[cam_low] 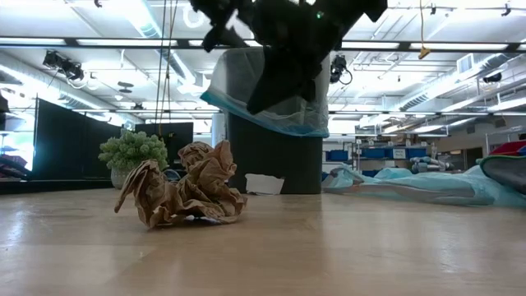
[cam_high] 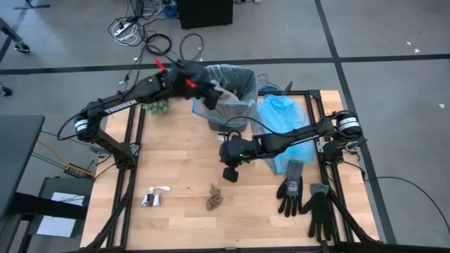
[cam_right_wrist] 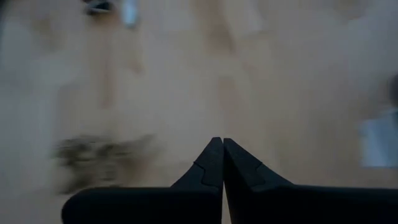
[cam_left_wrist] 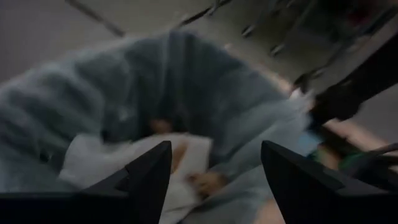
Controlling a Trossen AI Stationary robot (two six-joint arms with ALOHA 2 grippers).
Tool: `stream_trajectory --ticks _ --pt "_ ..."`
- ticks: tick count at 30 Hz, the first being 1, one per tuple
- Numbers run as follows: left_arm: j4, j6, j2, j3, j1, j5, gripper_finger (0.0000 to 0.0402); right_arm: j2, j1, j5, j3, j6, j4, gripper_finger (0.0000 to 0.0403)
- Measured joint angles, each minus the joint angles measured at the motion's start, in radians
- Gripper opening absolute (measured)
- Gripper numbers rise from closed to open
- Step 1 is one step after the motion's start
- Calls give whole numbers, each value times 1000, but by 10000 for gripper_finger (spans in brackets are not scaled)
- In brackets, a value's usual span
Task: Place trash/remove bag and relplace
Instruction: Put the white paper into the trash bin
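Left hand (cam_high: 211,97) above bag (cam_high: 239,77) rim.

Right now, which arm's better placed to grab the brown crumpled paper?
Right. The right gripper, fingers shut, hovers just beside the brown crumpled paper; the left gripper is open over the lined bin.

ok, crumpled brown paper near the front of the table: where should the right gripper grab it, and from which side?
Probably straight down from above. The brown paper lies loose on the table, nothing touching it. In the low view it is a low mound with raised folds; pinching the top ridge looks best. The right gripper hangs just behind it, shut, and must open first.
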Motion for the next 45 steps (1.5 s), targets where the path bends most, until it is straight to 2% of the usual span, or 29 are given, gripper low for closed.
stream_trajectory --ticks 4,9,12,18,24,27,32,41,45 --pt "44 55 -72 0 -10 12 257 20 -14 94 -1 -128 -28 0" --pt "-38 194 -193 3 -80 -222 248 77 -39 197 0 -192 -13 0" --pt "-91 187 -255 0 -120 -260 244 130 -52 206 1 -205 -9 9" --pt "-218 115 -370 -3 -234 -364 235 178 -46 205 0 -315 7 83" --pt "-392 -51 -415 -4 -341 -498 228 177 -47 335 0 -414 49 167" --pt "-475 -155 -412 -4 -404 -602 224 181 -77 335 1 -430 68 188" --pt "-560 -252 -394 -5 -487 -700 215 204 -141 318 1 -445 105 186" --pt "-618 -361 -365 -5 -584 -730 207 228 -222 203 0 -479 71 152" --pt "-651 -409 -352 -5 -608 -746 207 228 -237 186 0 -477 64 116"
